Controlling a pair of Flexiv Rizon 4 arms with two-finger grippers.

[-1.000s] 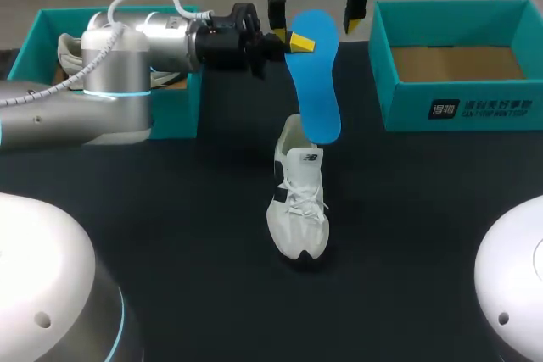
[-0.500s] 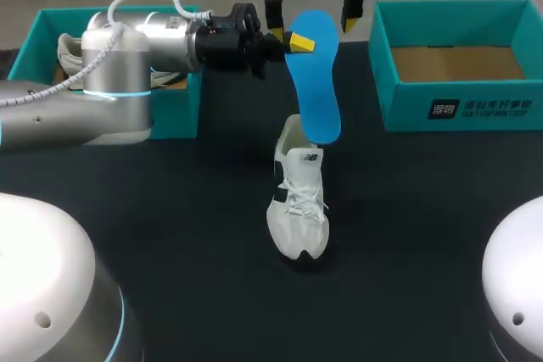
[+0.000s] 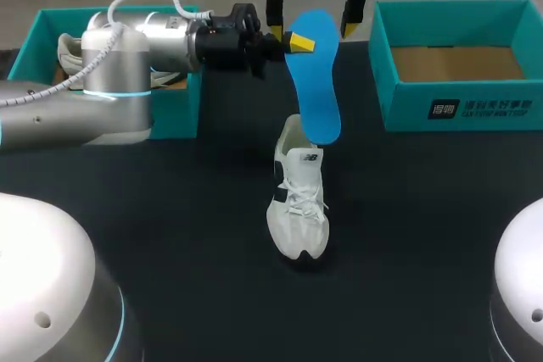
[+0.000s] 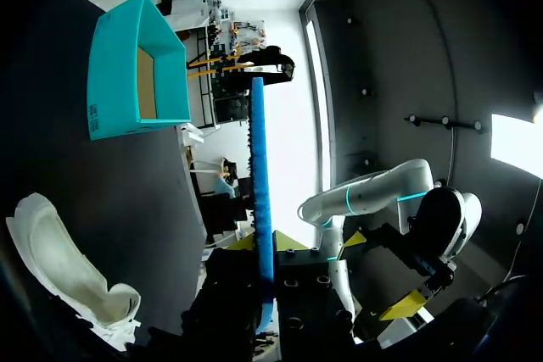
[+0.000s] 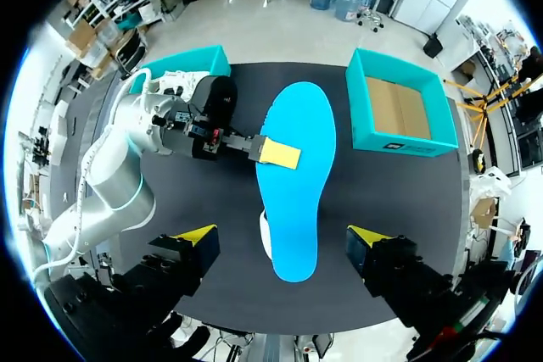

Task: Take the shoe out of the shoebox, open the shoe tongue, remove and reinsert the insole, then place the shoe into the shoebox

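Note:
My left gripper (image 3: pixel 293 42) is shut on the edge of a blue insole (image 3: pixel 316 82) and holds it in the air, its lower end just above the heel of the white shoe (image 3: pixel 299 201). The shoe stands upright in the middle of the black table. In the left wrist view the insole (image 4: pixel 261 209) shows edge-on between my fingers, with the shoe (image 4: pixel 59 264) below. My right gripper (image 3: pixel 310 2) hangs open above the insole's far end. In the right wrist view the insole (image 5: pixel 293 167) lies between its spread yellow tips, untouched.
A teal shoebox (image 3: pixel 458 91) stands empty at the back right. A second teal box (image 3: pixel 38 27) at the back left, partly behind my left arm, holds another pale shoe (image 3: pixel 72 48). Bare black table surrounds the shoe.
The right arm's white housing at the lower right has slid slightly right, but its gripper has stayed in place over the insole. The left arm, insole and shoe are still.

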